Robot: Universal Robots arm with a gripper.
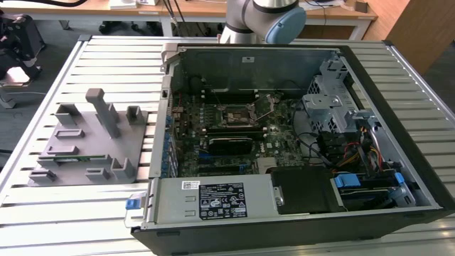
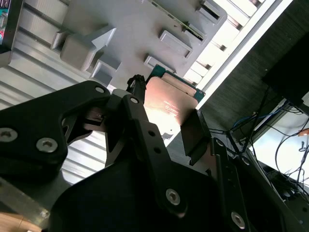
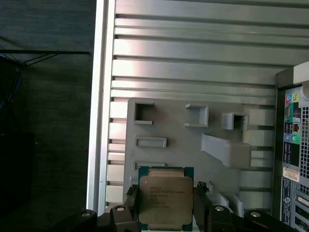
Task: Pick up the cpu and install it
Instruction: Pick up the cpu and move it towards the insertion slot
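"Where was the cpu (image 3: 164, 207)?"

"We saw it pinched in the claw (image 3: 165, 195), one finger on each side. It hung over the grey tray (image 1: 84, 145), near the surface's (image 1: 106, 58) edge."

"And the computer (image 1: 249, 69)?"

"Open, just beside the tray."

Print on cpu (image 3: 165, 201), case sticker (image 1: 221, 200) — illegible.
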